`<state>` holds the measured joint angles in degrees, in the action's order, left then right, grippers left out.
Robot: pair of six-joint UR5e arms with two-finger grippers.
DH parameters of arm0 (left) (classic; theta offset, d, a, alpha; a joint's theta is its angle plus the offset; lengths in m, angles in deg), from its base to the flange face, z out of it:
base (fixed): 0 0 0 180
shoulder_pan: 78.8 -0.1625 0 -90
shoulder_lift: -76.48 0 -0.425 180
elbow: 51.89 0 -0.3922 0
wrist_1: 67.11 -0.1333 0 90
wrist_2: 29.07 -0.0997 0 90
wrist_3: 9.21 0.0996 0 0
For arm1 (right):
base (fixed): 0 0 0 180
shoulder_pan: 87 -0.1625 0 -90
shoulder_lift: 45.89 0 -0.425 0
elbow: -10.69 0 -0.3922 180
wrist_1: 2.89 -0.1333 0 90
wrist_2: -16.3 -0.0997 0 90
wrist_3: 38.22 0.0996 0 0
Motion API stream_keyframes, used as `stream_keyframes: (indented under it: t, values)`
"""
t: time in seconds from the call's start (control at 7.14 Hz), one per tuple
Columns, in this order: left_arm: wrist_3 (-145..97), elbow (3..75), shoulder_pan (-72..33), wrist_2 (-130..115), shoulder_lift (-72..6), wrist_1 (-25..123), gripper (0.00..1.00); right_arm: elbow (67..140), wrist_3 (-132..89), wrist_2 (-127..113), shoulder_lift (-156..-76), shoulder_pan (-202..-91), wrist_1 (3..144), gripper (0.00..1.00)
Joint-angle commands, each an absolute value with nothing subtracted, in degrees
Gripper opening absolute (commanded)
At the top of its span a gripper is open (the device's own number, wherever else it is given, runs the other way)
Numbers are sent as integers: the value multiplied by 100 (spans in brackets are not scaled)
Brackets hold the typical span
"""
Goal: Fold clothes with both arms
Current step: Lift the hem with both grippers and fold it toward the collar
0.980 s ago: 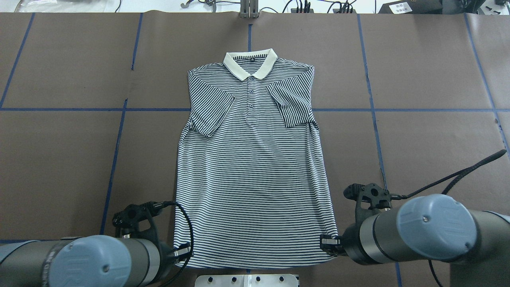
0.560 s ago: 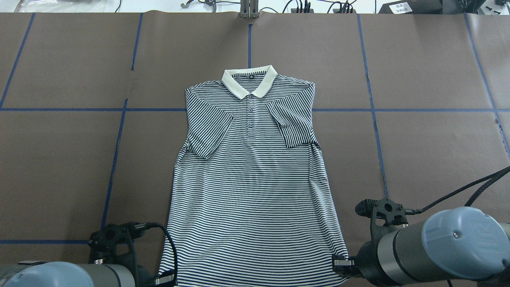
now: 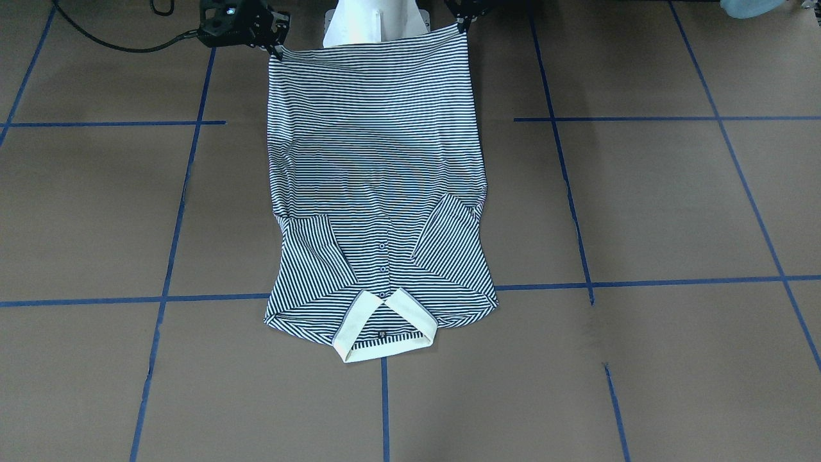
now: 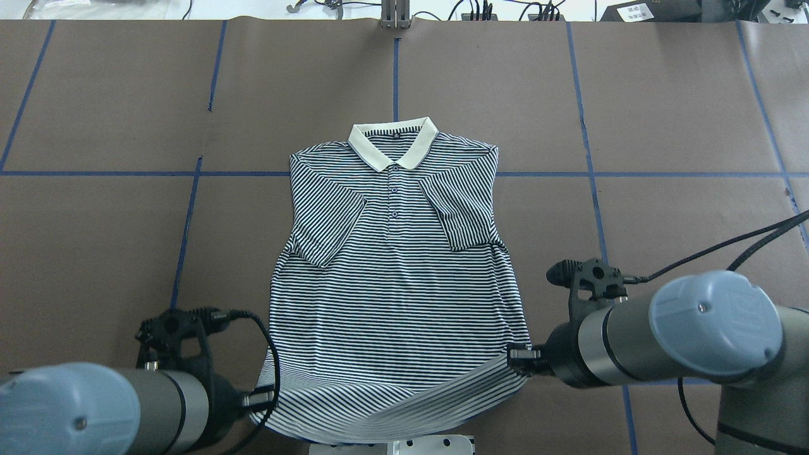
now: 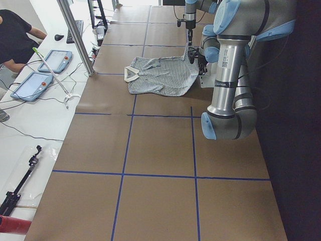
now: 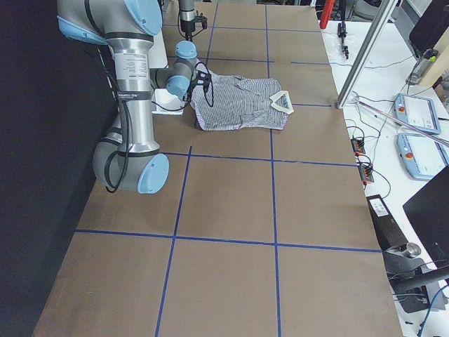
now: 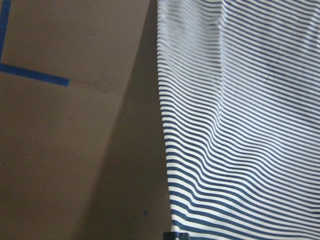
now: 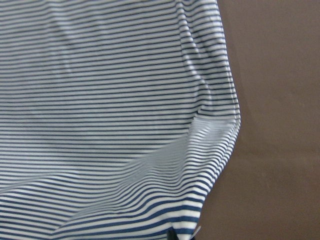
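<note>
The navy-and-white striped polo shirt [image 4: 392, 284] lies face up on the brown table, with its cream collar [image 4: 393, 143] at the far end and both sleeves folded in over the chest. My left gripper [image 4: 259, 399] is shut on the near left hem corner. My right gripper [image 4: 519, 355] is shut on the near right hem corner. Both hold the hem raised off the table, so the lower body curves upward. In the front-facing view the shirt [image 3: 375, 160] hangs stretched between the right gripper [image 3: 277, 50] and the left gripper [image 3: 459, 24]. Each wrist view shows striped cloth [image 7: 250, 125] [image 8: 100, 100] close up.
The brown table cover [image 4: 663, 208] is marked with blue tape lines. The white pedestal base [image 4: 392, 445] stands at the near edge under the hem. A metal post [image 4: 395, 16] stands at the far edge. Tablets [image 5: 35, 83] are beside the table.
The shirt was dragged toward the robot, its collar sliding nearer. Both grippers then rose with the hem, which now lifts off the table.
</note>
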<state>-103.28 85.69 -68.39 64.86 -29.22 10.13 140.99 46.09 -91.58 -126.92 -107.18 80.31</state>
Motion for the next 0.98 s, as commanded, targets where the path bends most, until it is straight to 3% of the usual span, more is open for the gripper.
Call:
stream_keyframes:
  t: [0.0, 0.56, 0.84]
  values:
    - [-9397, 8050, -5809, 6620, -2987, 1032, 0, 13534, 3757, -9155, -12368, -11631, 8000, 0]
    - [-9289, 7049, -4894, 6612, -3531, 1872, 0, 12542, 3500, -9155, -11499, -12451, 8000, 0]
    - [-9236, 6005, -4331, 6612, -3829, 2724, 0, 11517, 3464, -9181, -10999, -12768, 7407, 0]
